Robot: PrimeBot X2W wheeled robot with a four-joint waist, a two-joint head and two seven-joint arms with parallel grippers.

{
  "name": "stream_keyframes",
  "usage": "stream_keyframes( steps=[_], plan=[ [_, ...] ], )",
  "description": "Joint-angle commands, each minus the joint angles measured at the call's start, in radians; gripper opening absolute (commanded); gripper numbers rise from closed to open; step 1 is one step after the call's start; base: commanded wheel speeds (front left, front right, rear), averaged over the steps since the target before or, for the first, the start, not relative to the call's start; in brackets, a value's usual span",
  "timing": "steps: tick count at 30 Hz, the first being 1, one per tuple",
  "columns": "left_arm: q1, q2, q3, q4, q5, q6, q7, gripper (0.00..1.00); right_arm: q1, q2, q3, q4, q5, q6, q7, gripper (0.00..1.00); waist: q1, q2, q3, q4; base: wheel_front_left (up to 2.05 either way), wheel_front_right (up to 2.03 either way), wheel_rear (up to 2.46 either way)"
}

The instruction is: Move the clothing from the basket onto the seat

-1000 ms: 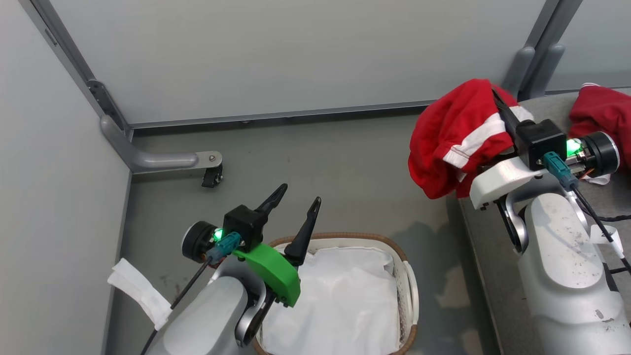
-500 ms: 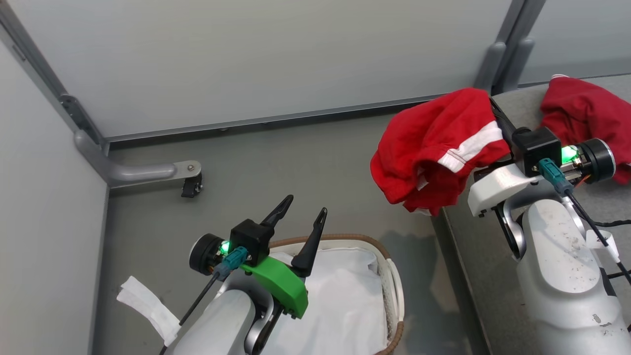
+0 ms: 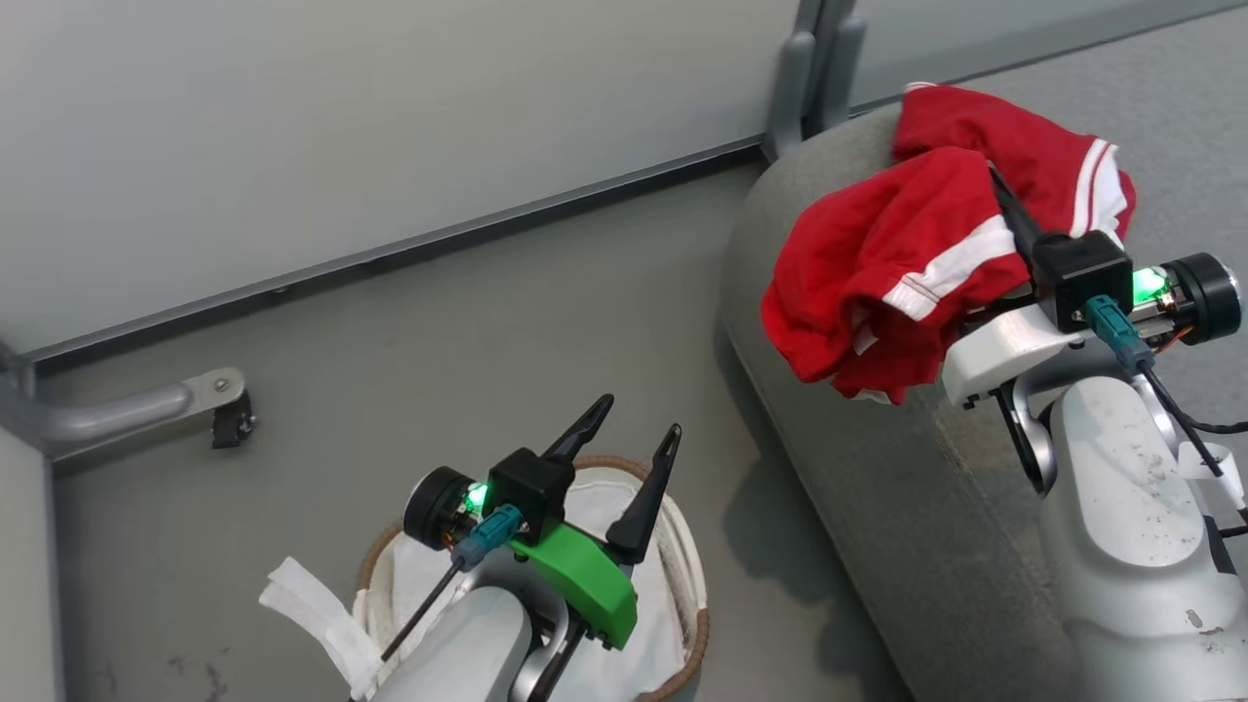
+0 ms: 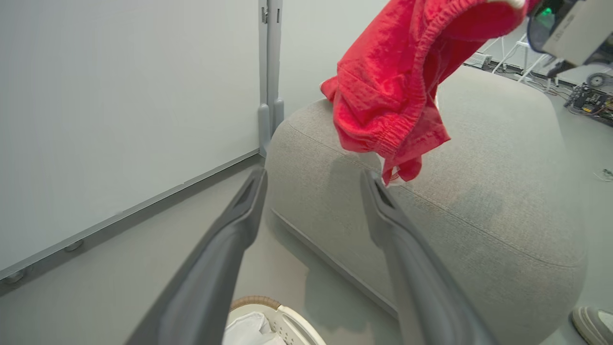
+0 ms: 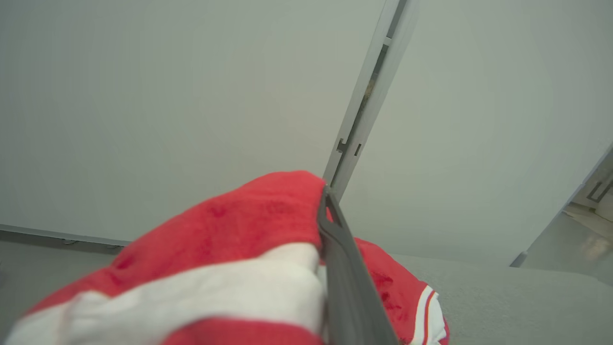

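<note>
My right gripper point(image 3: 994, 180) is shut on a red garment with a white band point(image 3: 877, 283), which hangs in folds above the far-left corner of the grey seat point(image 3: 877, 507). In the right wrist view the cloth point(image 5: 230, 249) bunches against one dark finger point(image 5: 345, 268). Another piece of the red clothing point(image 3: 1033, 156) lies on the seat just behind it. The white basket point(image 3: 682, 575) stands on the floor at the lower left, with white liner cloth point(image 3: 419, 575) showing inside. Above it my left gripper point(image 3: 642, 414) is open, with nothing between its fingers.
Grey wall panels meet at a post point(image 3: 814, 68) behind the seat. A metal foot with a black caster point(image 3: 219, 409) sticks out from the left wall. In the left wrist view a shoe point(image 4: 591, 323) shows by the seat's right side, and cables lie on the floor point(image 4: 591, 98).
The head view has swung right, bringing the seat into view. My right gripper has carried the red garment from off the seat's edge to above its corner. The left gripper stays open over the basket.
</note>
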Motion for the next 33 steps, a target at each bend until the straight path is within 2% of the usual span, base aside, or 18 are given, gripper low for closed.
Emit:
stream_keyframes(
  steps=[1,6,12,15,19,24,26,29,33],
  plan=[
    [-0.012,0.004,-0.006,0.004,0.0,-0.004,-0.001,1.0,-0.002,-0.003,-0.008,-0.006,-0.001,-0.001,0.0,0.0,0.0,-0.0001,0.039,-0.089,0.0,0.0,0.0],
    [-0.03,0.008,-0.026,0.009,-0.007,-0.004,-0.001,1.0,-0.018,-0.008,-0.028,-0.017,0.01,-0.001,0.0,0.0,0.0,-0.0001,0.063,-0.125,0.0,0.0,0.0],
    [-0.053,0.016,-0.035,-0.006,-0.001,-0.004,0.0,1.0,-0.088,-0.054,-0.028,-0.04,0.001,-0.001,0.0,0.0,0.0,-0.0001,0.103,-0.121,0.0,0.0,0.0],
    [-0.066,0.02,-0.035,-0.018,0.008,-0.004,0.0,1.0,-0.158,-0.098,-0.036,-0.05,-0.001,-0.001,0.0,0.0,0.0,-0.0001,0.133,-0.099,0.0,0.0,0.0],
    [-0.095,0.034,-0.026,-0.046,0.024,-0.004,-0.001,1.0,-0.286,-0.188,-0.063,-0.056,-0.012,-0.001,0.0,0.0,0.0,-0.0001,0.198,-0.054,0.0,0.0,0.0],
    [-0.135,0.056,-0.027,-0.079,0.056,-0.004,-0.001,1.0,-0.452,-0.319,-0.127,-0.044,-0.025,-0.001,0.0,0.0,0.0,-0.0001,0.299,0.007,0.0,0.0,0.0],
    [-0.152,0.066,-0.026,-0.091,0.07,-0.004,-0.001,1.0,-0.492,-0.351,-0.166,-0.041,-0.029,-0.001,0.0,0.0,0.0,-0.0001,0.339,0.025,0.0,0.0,0.0],
    [-0.178,0.08,-0.026,-0.113,0.09,-0.004,-0.001,1.0,-0.515,-0.377,-0.225,-0.04,-0.034,-0.001,0.0,0.0,0.0,-0.0001,0.401,0.048,0.0,0.0,0.0],
    [-0.202,0.096,-0.017,-0.141,0.115,-0.004,-0.001,1.0,-0.459,-0.362,-0.308,-0.022,-0.047,-0.001,0.0,0.0,0.0,-0.0001,0.473,0.058,0.0,0.0,0.0]
  ],
)
